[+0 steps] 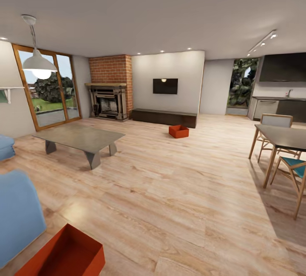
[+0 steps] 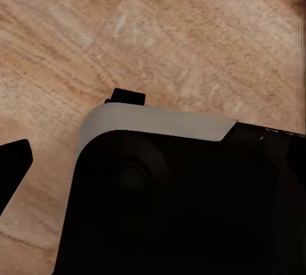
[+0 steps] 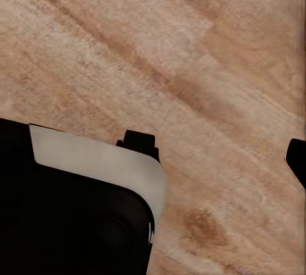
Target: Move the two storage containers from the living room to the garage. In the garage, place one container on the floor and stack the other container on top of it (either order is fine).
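- The two storage containers sit on the wood-plank floor (image 1: 178, 191) of the living room, well apart: the near container (image 1: 63, 254) by the blue sofa (image 1: 17, 212), the far container (image 1: 178, 131) before the dark low cabinet (image 1: 163, 117) under the wall TV.
- The left gripper (image 2: 70, 135) shows two dark finger tips set wide apart over bare planks — open, holding nothing.
- The right gripper (image 3: 220, 151) likewise: tips spread, nothing between them, only floor beneath.
- Neither container lies under either gripper; both are still to be fetched.
- Risks, as I judge: approaching the near container, the base could nudge it against the sofa; a one-wall pinch on a lidless bin may tilt or slip — and the low grey table (image 1: 80, 138) and dining chairs (image 1: 293, 174) narrow the route.
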